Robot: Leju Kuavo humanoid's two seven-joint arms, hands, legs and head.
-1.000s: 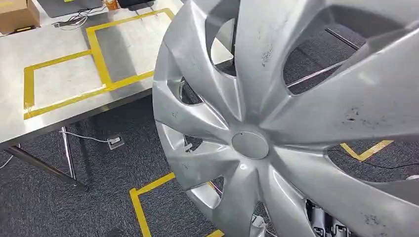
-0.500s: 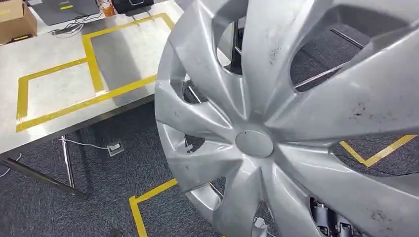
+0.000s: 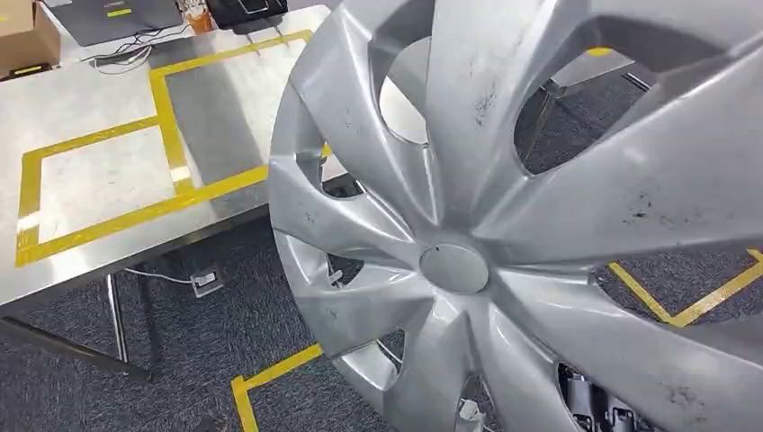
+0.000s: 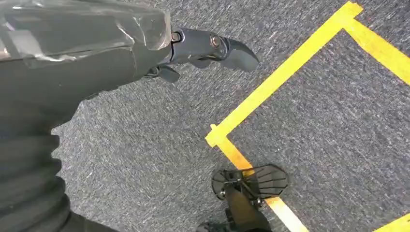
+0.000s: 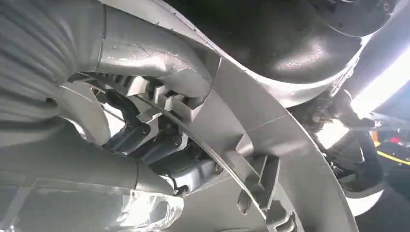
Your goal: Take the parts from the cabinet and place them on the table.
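Observation:
A large silver hubcap [image 3: 504,225] with broad scuffed spokes hangs tilted close in front of the head view, over the right end of the steel table [image 3: 99,180]. My right hand [image 5: 145,121] grips its rim from the back: the grey thumb lies over the rim's edge and the dark fingers [image 5: 164,154] curl against the clips on the inner side. Part of that hand [image 3: 594,405] shows through a low opening of the hubcap. My left hand [image 4: 203,48] hangs over the grey carpet with nothing in it.
The table carries yellow tape rectangles [image 3: 171,117]. A cardboard box [image 3: 18,36], a dark laptop [image 3: 135,13] and cables sit at its far edge. Yellow tape lines [image 3: 243,396] mark the carpet, and a power strip [image 3: 207,281] lies under the table.
The whole picture has shifted, so the camera has moved; the table's right end now lies behind the hubcap. The hubcap stays held in much the same place in the view.

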